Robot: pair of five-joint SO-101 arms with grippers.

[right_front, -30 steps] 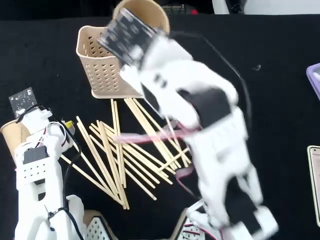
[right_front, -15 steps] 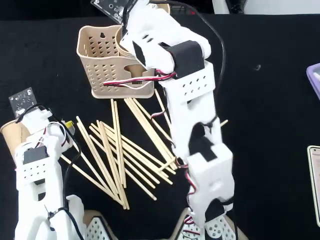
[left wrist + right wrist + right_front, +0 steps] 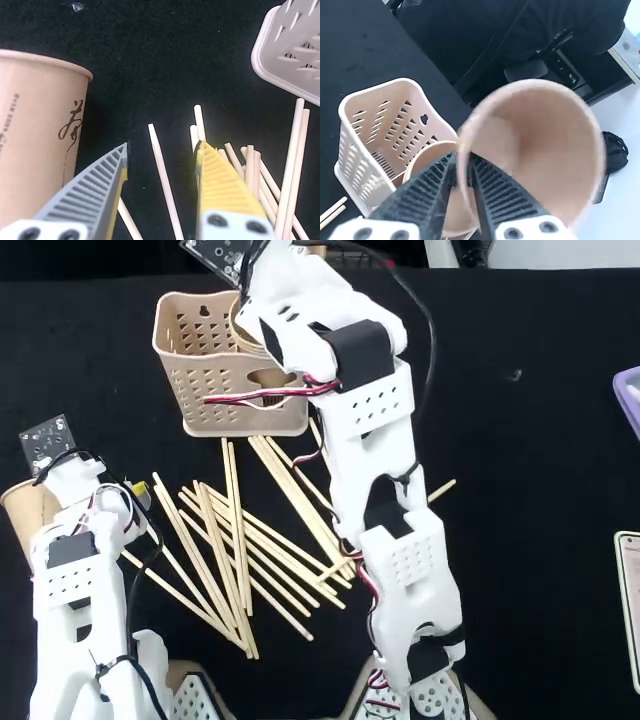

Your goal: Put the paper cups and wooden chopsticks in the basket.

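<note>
1. A black cloth (image 3: 540, 440) covers the table. A beige perforated plastic basket (image 3: 205, 375) stands on it toward the far edge.
2. Loose pale wooden chopsticks (image 3: 240, 540) lie fanned over the cloth on the near side of the basket. Several of their ends reach up to its base wall.
3. The right gripper (image 3: 462, 162) is up at the basket's rim. Its jaws are clamped on the wall of a tan paper cup (image 3: 540, 145), one jaw inside and one outside. This cup is tilted, its open mouth turned toward the wrist camera, and it is held above the basket rather than resting in it.
4. A second tan paper cup (image 3: 427, 160) sits inside the basket, mouth up, just under the right gripper.
5. The left gripper (image 3: 162, 147) is well apart from the basket, out past the chopsticks. Its jaws are spread over a single chopstick and grip nothing.
6. A third tan paper cup (image 3: 35, 130) lies on its side on the cloth just beside the left gripper's grey jaw, on the side away from the basket.
7. Beyond the basket, past the table's far edge, the room shows dark furniture (image 3: 530, 40) and a pale floor (image 3: 625, 200).
8. Far across the cloth from the basket, at the right edge of the high view, are a purple corner (image 3: 630, 390) and a flat pale card (image 3: 630, 600).
</note>
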